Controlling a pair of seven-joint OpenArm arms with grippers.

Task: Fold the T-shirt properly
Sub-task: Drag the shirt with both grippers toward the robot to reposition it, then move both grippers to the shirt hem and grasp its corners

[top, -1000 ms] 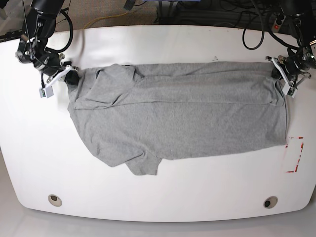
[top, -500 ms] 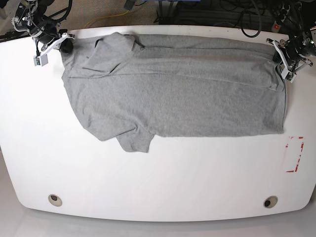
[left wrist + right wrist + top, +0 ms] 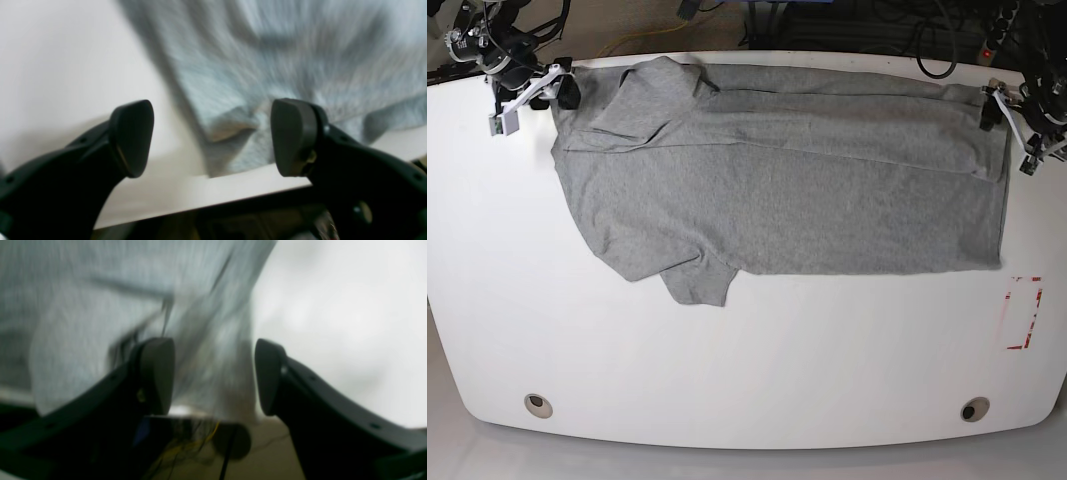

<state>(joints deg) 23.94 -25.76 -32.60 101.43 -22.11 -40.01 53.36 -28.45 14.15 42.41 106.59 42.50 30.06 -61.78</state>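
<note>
White tabletop (image 3: 747, 380) carried the grey T-shirt (image 3: 787, 190), spread sideways along its far edge, one lengthwise fold apparently made. Left claw (image 3: 211, 138) and right claw (image 3: 213, 376) gaped wide, holding nothing. Sleeves and crosswise folds remained.

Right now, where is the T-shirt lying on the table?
In the base view the T-shirt lies spread along the table's far edge, between the open right gripper and open left gripper.
</note>
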